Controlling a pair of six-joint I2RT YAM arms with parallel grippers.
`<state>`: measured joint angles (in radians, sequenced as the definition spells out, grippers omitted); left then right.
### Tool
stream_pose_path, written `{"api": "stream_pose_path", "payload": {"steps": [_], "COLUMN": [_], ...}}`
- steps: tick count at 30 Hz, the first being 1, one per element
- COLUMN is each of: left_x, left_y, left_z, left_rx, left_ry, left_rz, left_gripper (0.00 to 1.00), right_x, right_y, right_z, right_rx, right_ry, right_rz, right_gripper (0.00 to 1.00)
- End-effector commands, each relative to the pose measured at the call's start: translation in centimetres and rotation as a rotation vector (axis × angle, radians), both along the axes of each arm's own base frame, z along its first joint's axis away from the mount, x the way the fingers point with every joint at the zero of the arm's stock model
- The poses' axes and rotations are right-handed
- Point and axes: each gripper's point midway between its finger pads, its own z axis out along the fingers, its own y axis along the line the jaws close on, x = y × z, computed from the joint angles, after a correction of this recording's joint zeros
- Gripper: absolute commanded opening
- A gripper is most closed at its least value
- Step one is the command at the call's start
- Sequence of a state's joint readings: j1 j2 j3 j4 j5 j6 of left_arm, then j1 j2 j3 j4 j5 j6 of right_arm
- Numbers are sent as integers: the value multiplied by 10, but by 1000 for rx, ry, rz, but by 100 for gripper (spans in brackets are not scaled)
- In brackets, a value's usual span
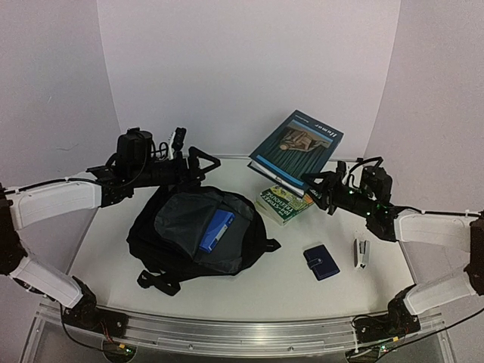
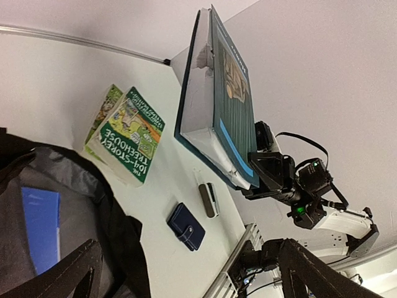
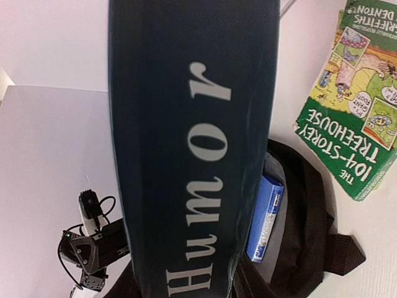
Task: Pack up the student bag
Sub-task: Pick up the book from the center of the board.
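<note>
Your right fingers (image 1: 318, 184) are gripping the Humor book (image 1: 296, 147) and holding it above the surface (image 1: 302, 291). Your left fingers (image 2: 62, 276) are standing wide open and empty at the back edge of the student bag (image 1: 162, 242), which is lying open centre-left. A blue box (image 1: 217, 231) is sitting inside. The green book (image 1: 283, 203), wallet (image 1: 321, 262) and stapler (image 1: 362, 252) are waiting outside.

White table (image 1: 276, 286), on it student bag (image 1: 160, 243), green paperback (image 1: 284, 204), dark-blue wallet (image 1: 321, 262), stapler (image 1: 362, 253)
</note>
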<state>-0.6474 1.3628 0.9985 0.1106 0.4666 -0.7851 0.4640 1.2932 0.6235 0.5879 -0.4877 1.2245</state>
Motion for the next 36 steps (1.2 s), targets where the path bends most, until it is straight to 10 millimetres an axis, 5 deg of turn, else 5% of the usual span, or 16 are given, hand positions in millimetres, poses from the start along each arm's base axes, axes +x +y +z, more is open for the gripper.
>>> {"api": "stream_pose_path", "payload": {"steps": [1,12,24,36], "left_x": [0,7,16,21], "left_y": [-40,-66,-73,-78], "left_z": [52,52,59,56], "left_rx": [-144,-198,-243,-283], "left_ry": [-129,-124,-140,-119], "left_rz": [-84,-85,-51,-46], "left_gripper": [100,100,98,48], "right_x": [-7,-21,-26,-26], "right_y": [15,45,59,68], "right_z": [55,87,86,76], "right_rx": [32,77,86,85], "right_ry": [-140,-201,-207,-194], "right_rz": [5,67,96,107], "right_gripper": [22,22,22,27]}}
